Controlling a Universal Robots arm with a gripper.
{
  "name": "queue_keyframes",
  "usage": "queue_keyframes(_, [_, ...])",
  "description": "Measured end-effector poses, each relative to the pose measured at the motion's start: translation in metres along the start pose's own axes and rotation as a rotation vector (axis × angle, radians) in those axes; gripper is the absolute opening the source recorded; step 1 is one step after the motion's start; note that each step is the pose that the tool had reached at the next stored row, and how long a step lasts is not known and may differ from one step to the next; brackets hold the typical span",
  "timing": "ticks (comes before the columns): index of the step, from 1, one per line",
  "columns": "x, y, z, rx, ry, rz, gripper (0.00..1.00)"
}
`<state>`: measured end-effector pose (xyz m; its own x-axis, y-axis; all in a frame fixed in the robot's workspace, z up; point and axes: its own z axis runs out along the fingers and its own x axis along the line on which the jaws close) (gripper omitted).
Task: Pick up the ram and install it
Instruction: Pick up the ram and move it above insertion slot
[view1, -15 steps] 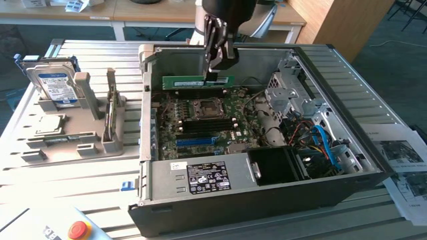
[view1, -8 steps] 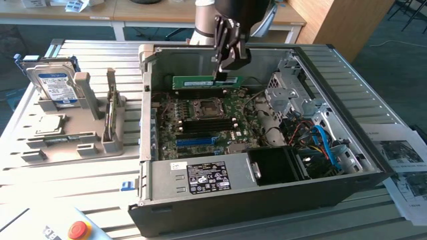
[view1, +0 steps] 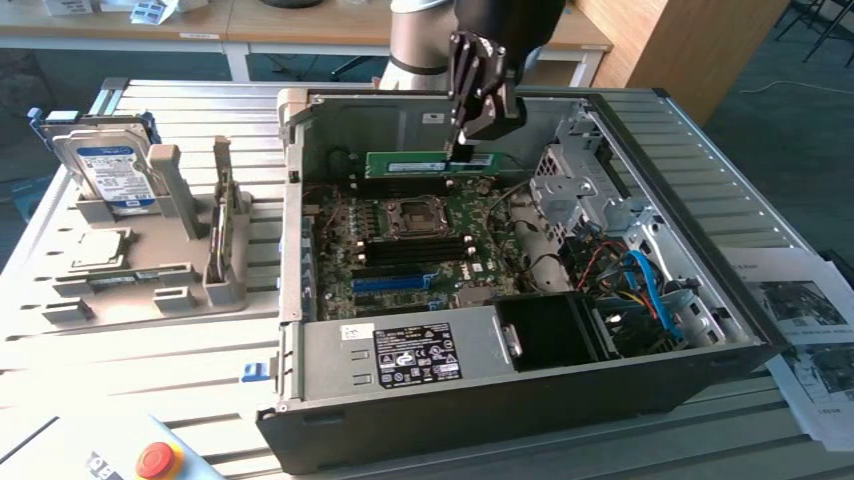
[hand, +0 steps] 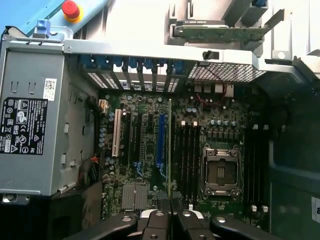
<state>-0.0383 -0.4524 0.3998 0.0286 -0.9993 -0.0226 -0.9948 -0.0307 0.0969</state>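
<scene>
- Black metal gripper (view1: 467, 152) on my arm is closed nearly all the way, its jaws pinching the ram (view1: 420, 162), a long, thin green circuit-board stick with a white label.
- In the exterior view the fingers cover part of the stick just right of its middle, so I can't see the contact itself.
- From the wrist camera the gripper (hand: 170, 220) is cut off at the frame edge, and the ram (hand: 170, 150) appears edge-on as a thin line; I can't make out its label or chips there.
- The stick is held level inside the open black computer case (view1: 534, 400), over the far part of the green motherboard (view1: 447, 250). I can't tell whether its lower edge touches anything.
- Beneath it are the square silver processor socket (view1: 411, 217) and the black memory slots (hand: 185, 155), with a long blue plastic slot strip (hand: 161, 142) beside them.
- The grey power supply box (view1: 400, 355) hides the board's near edge.
- Well apart, on the exterior view's left, a blue-labelled hard drive (view1: 110, 178) stands in a grey holder.
</scene>
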Motion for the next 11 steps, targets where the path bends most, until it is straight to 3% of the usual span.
queue_keyframes(3, [0.0002,-0.0048,-0.0005,-0.0003,-0.0001,0.000,0.12])
queue_keyframes(7, [0.0001,-0.0051,-0.0004,0.0010,-0.0001,0.000,0.12])
queue_keyframes(11, [0.0001,-0.0051,-0.0004,0.0166,0.0009,-0.005,0.12])
